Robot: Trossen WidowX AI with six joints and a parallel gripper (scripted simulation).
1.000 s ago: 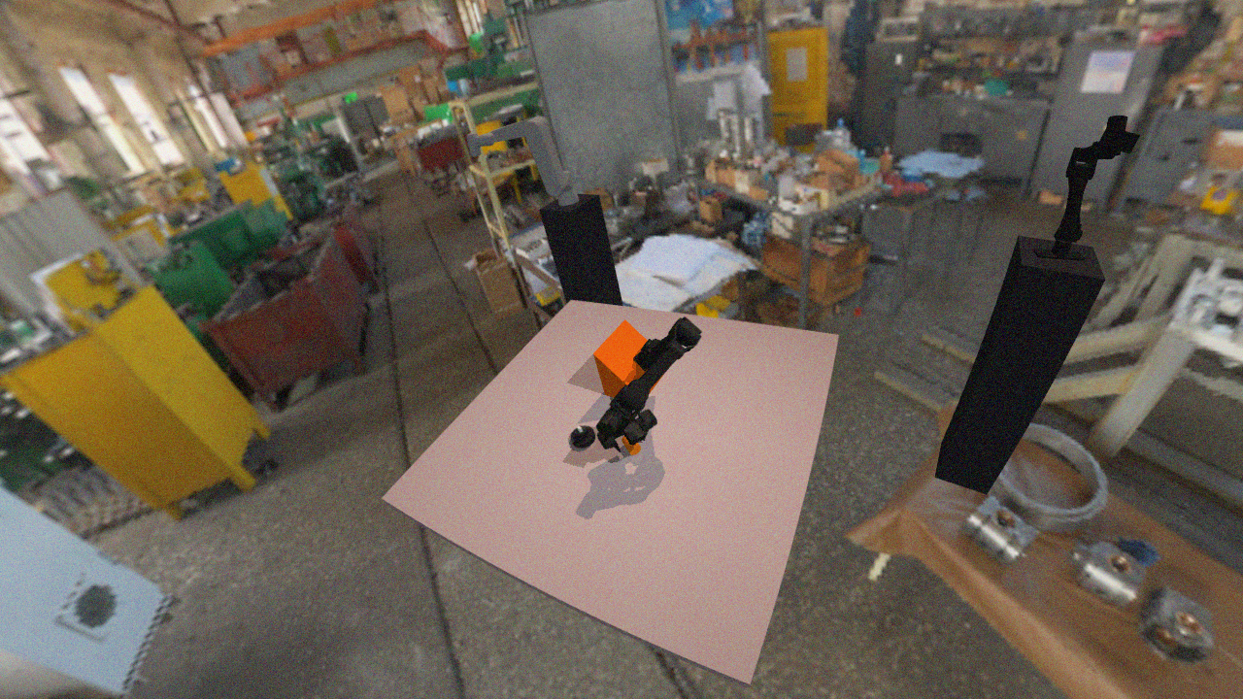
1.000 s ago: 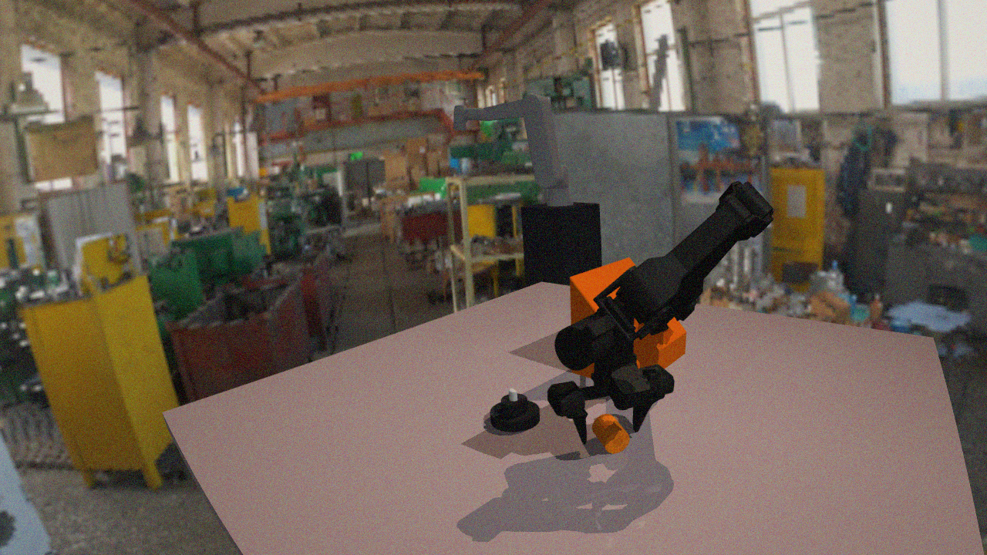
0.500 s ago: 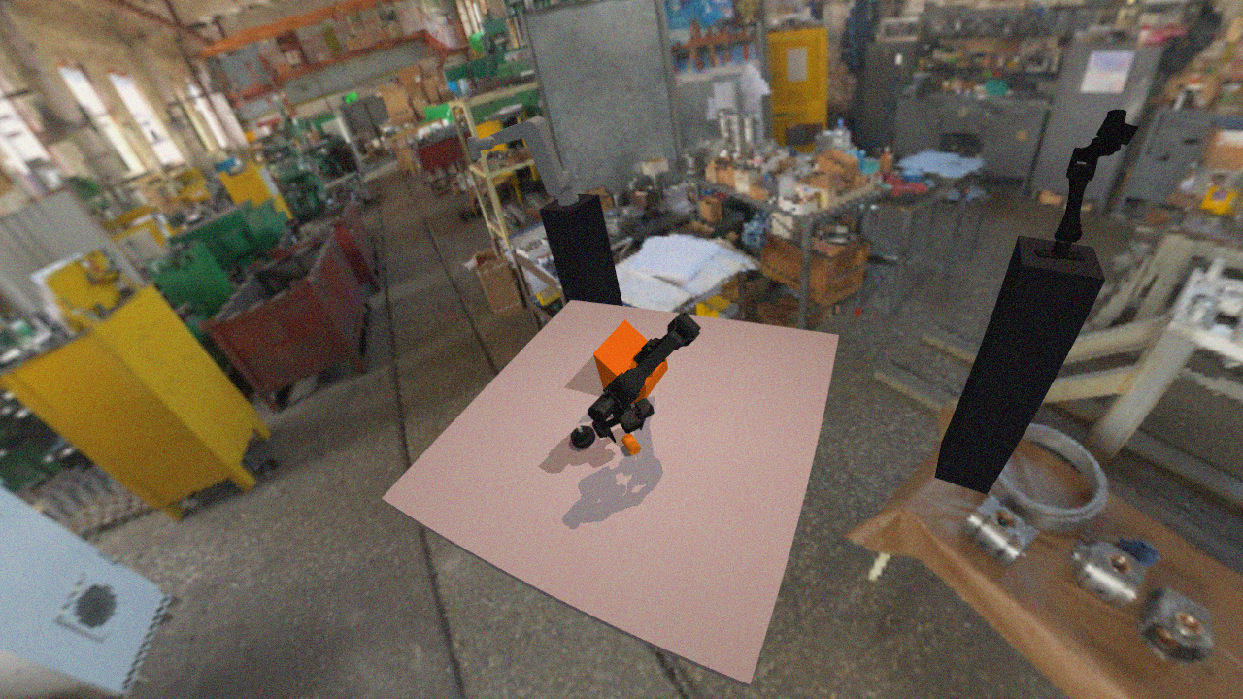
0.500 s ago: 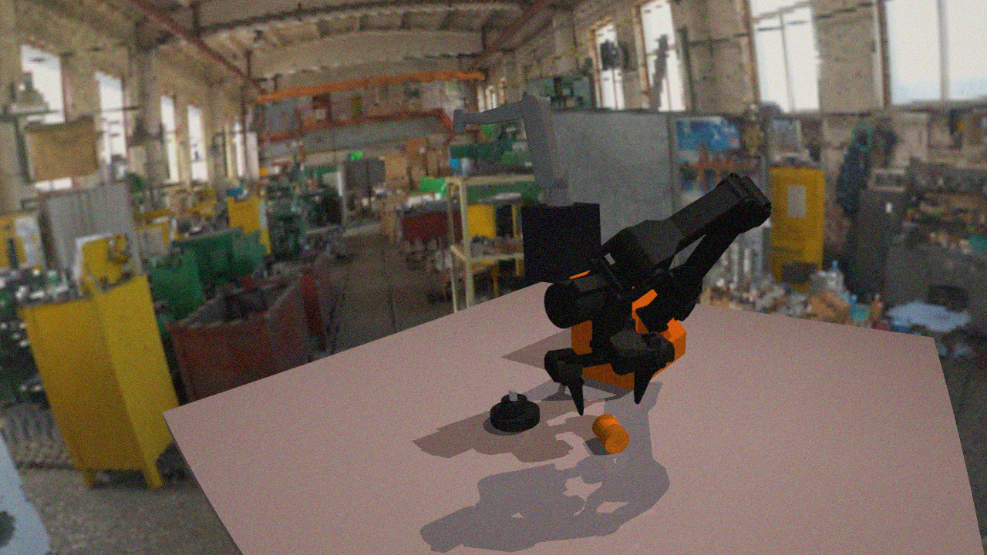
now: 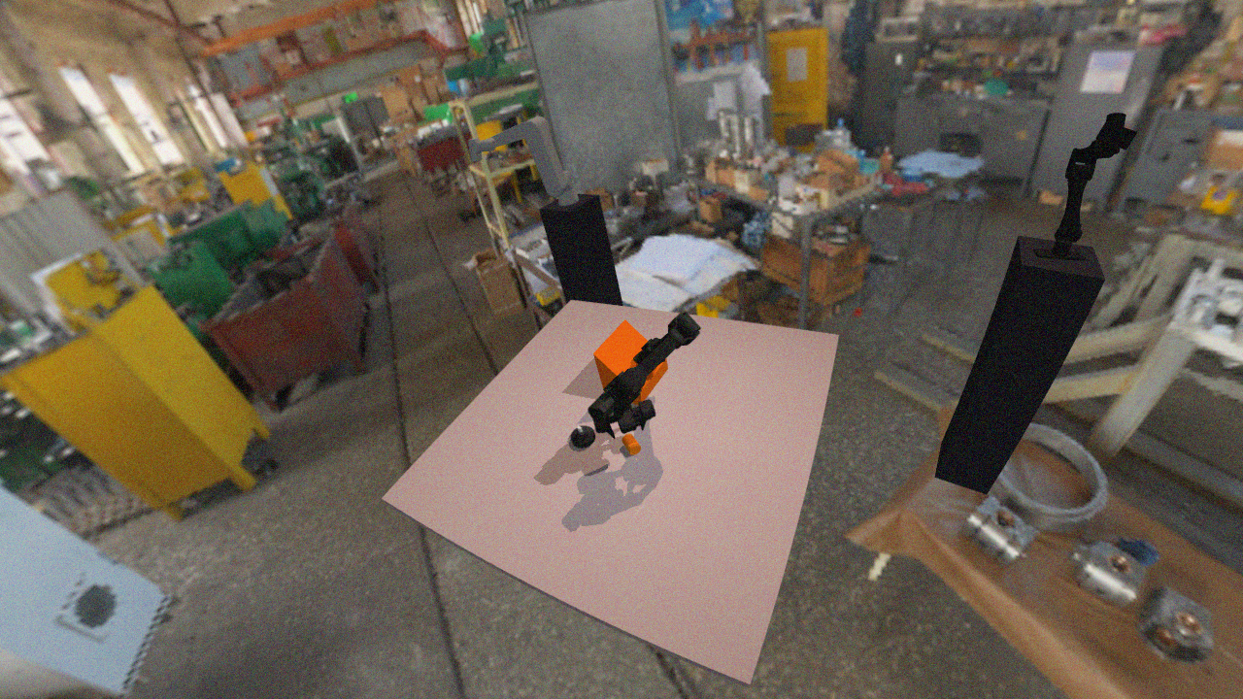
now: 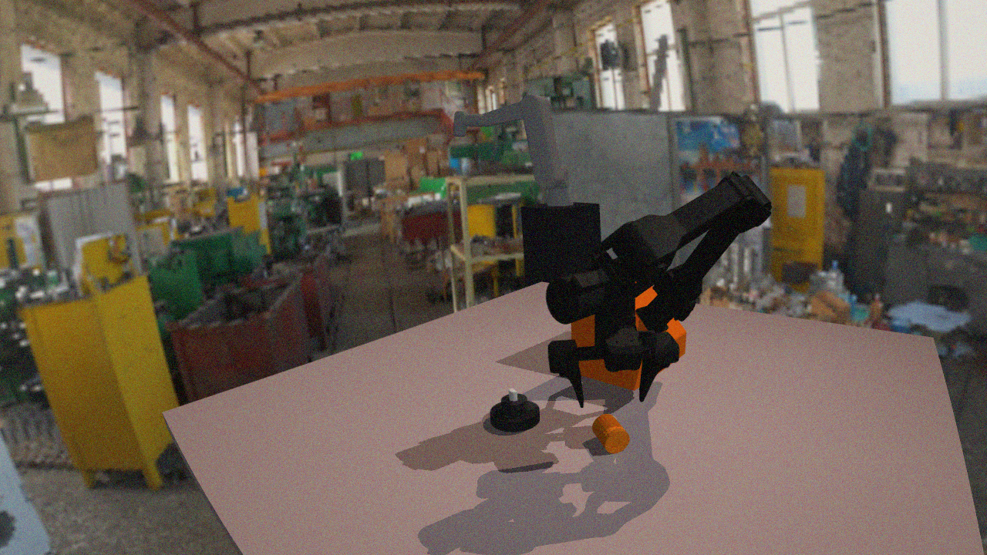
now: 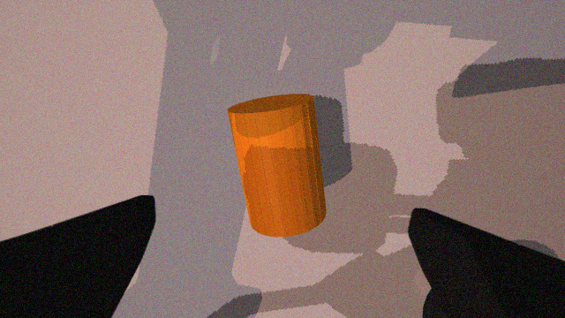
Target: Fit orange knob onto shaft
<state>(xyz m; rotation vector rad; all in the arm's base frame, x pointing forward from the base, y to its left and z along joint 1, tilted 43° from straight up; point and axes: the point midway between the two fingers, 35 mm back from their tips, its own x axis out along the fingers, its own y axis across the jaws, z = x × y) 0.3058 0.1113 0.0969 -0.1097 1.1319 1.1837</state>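
1. One orange knob, one black round pedestal carrying one silver shaft, one black arm and one orange block at the arm's foot, all on the pink table.
2. The knob lies on its side on the table, just to the right of the pedestal in the exterior view and apart from it.
3. In the wrist view the knob's long axis runs up and down the picture, slightly tilted; one flat round end shows at the top. Its hole is not visible.
4. The gripper hangs above the knob with its fingers spread wide apart, holding nothing and touching nothing.
5. The shaft stands upright and bare on the pedestal.
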